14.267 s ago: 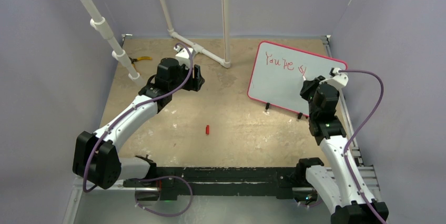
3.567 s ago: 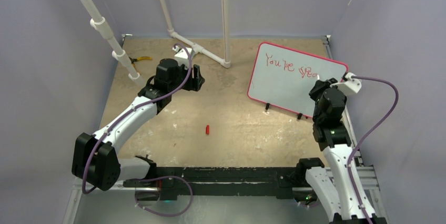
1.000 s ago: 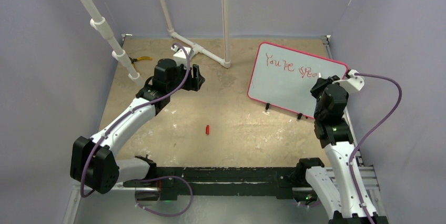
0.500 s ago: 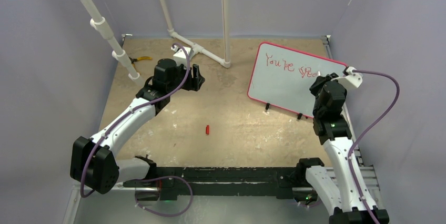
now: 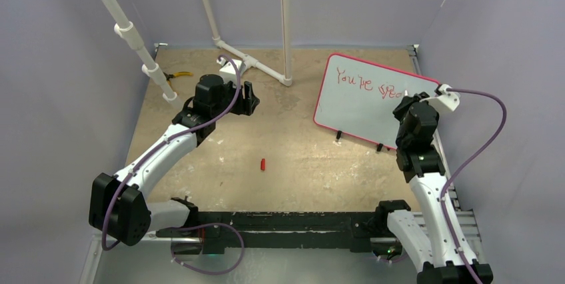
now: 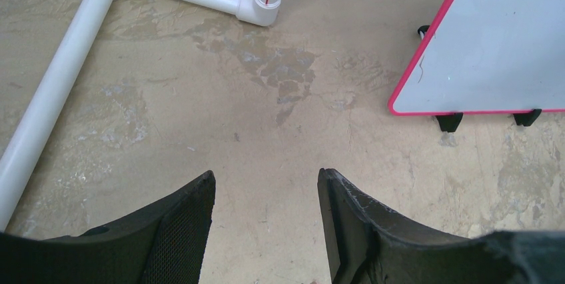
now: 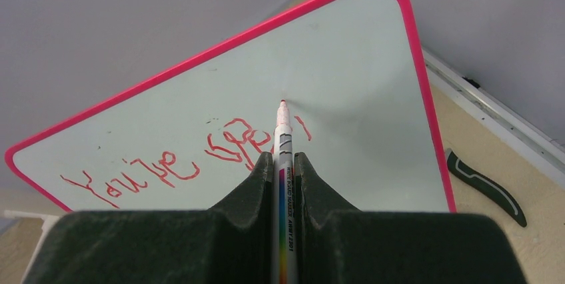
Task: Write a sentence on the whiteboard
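1. Whiteboard [image 5: 363, 107] is sitting at the right of the top view, on the far right part of the table [image 5: 300, 157]. It is propped at a tilt on small black feet [image 6: 450, 122].
2. It is showing a white face inside a thin red-pink frame with rounded corners.
3. Thin red handwriting, the sentence [image 7: 166, 161], is running in one line across the board's upper part. It is reading roughly "You're" followed by a few unclear letters.
4. Over the right part of the board, the right gripper [image 7: 282, 159] is clamping a white marker [image 7: 282, 139] between its fingers. The marker is pointing at the board.
5. In the right wrist view the marker's red tip is sitting just above the last letters. Whether it is touching the surface cannot be told.
6. The left gripper [image 6: 265, 176] is hovering over bare table at the upper middle-left of the top view. Its jaws are spread apart and holding nothing.
7. A small red cap [image 5: 263, 164] is lying alone near the centre of the table, well apart from the board.
8. White pipework [image 5: 250, 64] is resting along the far edge.
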